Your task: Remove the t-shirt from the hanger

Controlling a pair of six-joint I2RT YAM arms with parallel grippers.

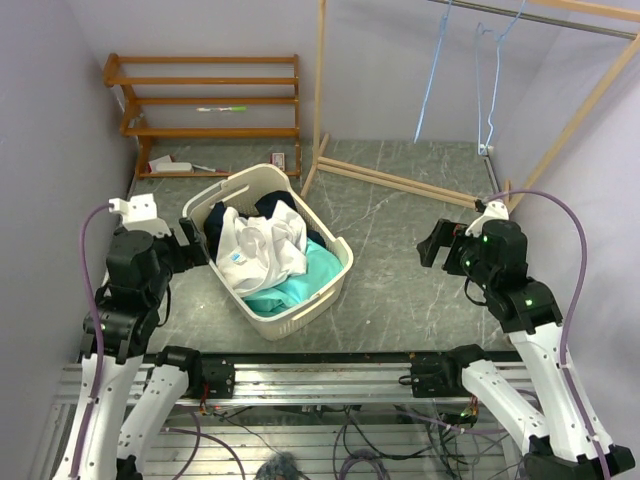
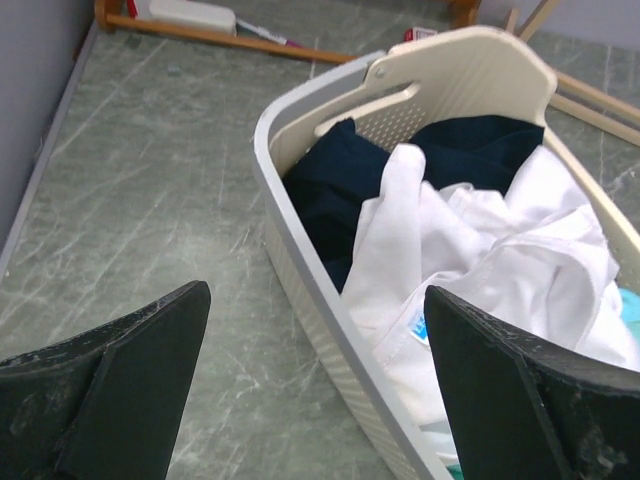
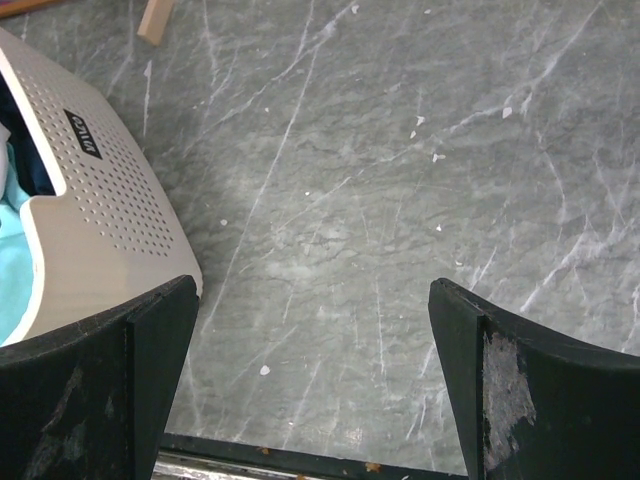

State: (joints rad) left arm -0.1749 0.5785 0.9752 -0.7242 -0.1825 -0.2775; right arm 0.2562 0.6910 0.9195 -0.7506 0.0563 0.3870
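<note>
A: Basket first, everything keyed off it. Where's the shirt?

B: White t-shirt [image 1: 262,250] lies crumpled on top of the pile inside the laundry basket [image 1: 335,283], small blue print on it. Dark navy garment [image 1: 275,205] under it toward the basket's far end, teal garment [image 1: 300,285] under it toward the near end.

A: Hangers?

B: Two light blue hangers [image 1: 490,85] hang bare on the wooden rack [image 1: 322,95], far and to the right of the basket, well apart from it. No cloth on either.

A: Left arm?

B: Left gripper [image 1: 195,240] sits just left of the basket rim, fingers spread wide, nothing between them. Left wrist view shows both black fingers [image 2: 120,375] apart, with the basket wall [image 2: 300,290] and the shirt [image 2: 480,260] beyond them.

A: Right?

B: Right gripper [image 1: 437,245] hovers over the grey marbled floor [image 1: 400,270], right of the basket and apart from it. Fingers [image 3: 540,390] also spread, empty. Its wrist view catches the basket's perforated corner [image 3: 100,200] at the left edge.

A: Anything else?

B: Wooden shelf unit [image 1: 205,100] behind the basket, far left, small items on its shelves, too small to tell what they are.
</note>
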